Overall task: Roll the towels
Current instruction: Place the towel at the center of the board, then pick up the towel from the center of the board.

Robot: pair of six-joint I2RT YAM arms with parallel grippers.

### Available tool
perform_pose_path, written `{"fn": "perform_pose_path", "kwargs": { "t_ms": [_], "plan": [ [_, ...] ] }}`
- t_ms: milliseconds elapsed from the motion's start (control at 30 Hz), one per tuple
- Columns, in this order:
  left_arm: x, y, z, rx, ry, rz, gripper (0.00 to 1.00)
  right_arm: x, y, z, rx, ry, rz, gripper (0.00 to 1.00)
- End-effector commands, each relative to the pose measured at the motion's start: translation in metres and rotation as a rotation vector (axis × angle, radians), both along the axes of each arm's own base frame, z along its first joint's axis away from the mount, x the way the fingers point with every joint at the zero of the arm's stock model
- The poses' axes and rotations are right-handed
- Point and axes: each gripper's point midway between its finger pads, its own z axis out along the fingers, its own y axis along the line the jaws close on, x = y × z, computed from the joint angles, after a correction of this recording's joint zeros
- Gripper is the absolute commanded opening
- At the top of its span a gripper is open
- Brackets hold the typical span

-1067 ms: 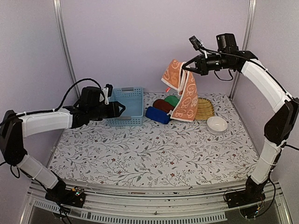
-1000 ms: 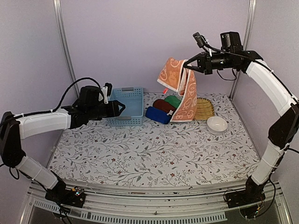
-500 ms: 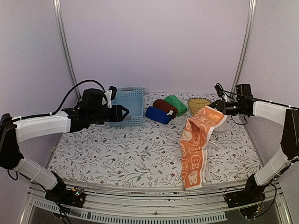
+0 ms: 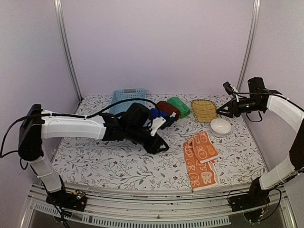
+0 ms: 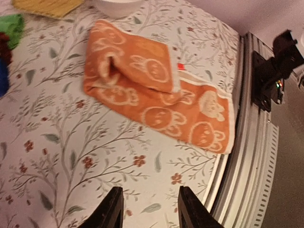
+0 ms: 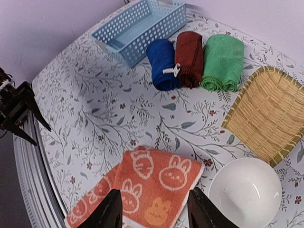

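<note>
The orange towel (image 4: 199, 159) lies on the table (image 4: 118, 161) near its front right edge, with the far end doubled back over itself in a loose flap. It looks light, limp and a little grippy, so it should sag from any single pinch. The sounder hold is probably a corner of the hem, with the flap drawn flat before any rolling starts. The left pincer (image 4: 159, 145) hangs low just beside the towel's long side, fingers spread, touching nothing. The right pincer (image 4: 220, 110) is well apart from the towel, raised near the white bowl (image 4: 221, 126), likewise spread and empty.
</note>
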Motion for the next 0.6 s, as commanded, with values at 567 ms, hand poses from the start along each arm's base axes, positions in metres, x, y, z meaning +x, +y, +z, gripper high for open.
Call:
{"fn": "perform_pose_path", "kwargs": {
  "t_ms": [567],
  "plan": [
    [-0.124, -0.147, -0.084, 0.106, -0.408, -0.545, 0.48, -0.064, -0.004, -0.159, -0.550, -0.007, 0.384, 0.70]
  ]
}}
